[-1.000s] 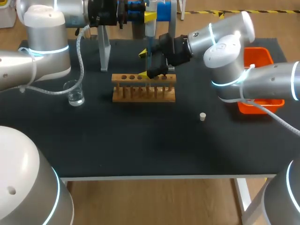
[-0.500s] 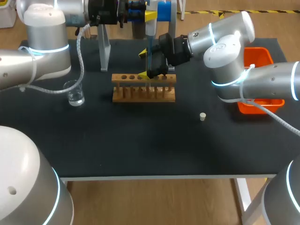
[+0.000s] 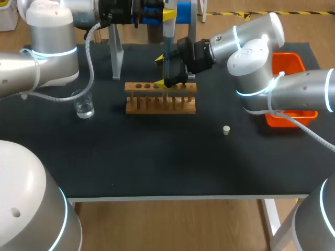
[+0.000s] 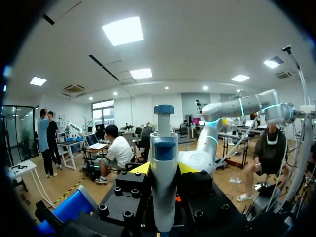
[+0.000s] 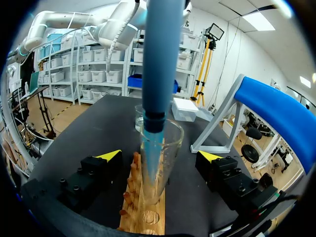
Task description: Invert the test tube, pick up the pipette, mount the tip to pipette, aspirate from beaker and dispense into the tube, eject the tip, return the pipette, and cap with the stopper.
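My left gripper (image 3: 166,16) (image 4: 164,169) is shut on the blue-and-white pipette (image 3: 166,44) (image 4: 163,163) and holds it upright over the wooden rack (image 3: 159,99) (image 5: 143,207). The pipette's blue shaft (image 5: 160,59) comes down from above, and its clear tip sits inside the mouth of the glass test tube (image 5: 165,163) standing in the rack. My right gripper (image 3: 159,71) (image 5: 159,156) stands open on either side of the tube, with both yellow tips clear of the glass. The beaker (image 3: 84,104) (image 5: 138,118) with liquid stands left of the rack. The small white stopper (image 3: 226,130) lies on the mat right of the rack.
An orange bin (image 3: 288,65) sits at the table's right edge under my right arm. A grey stand (image 3: 116,57) and a blue-topped holder (image 3: 183,10) (image 5: 276,113) rise at the back behind the rack. The black mat (image 3: 157,157) covers the table in front.
My left arm has shifted slightly up and back with the pipette. The right arm and the tube have kept still.
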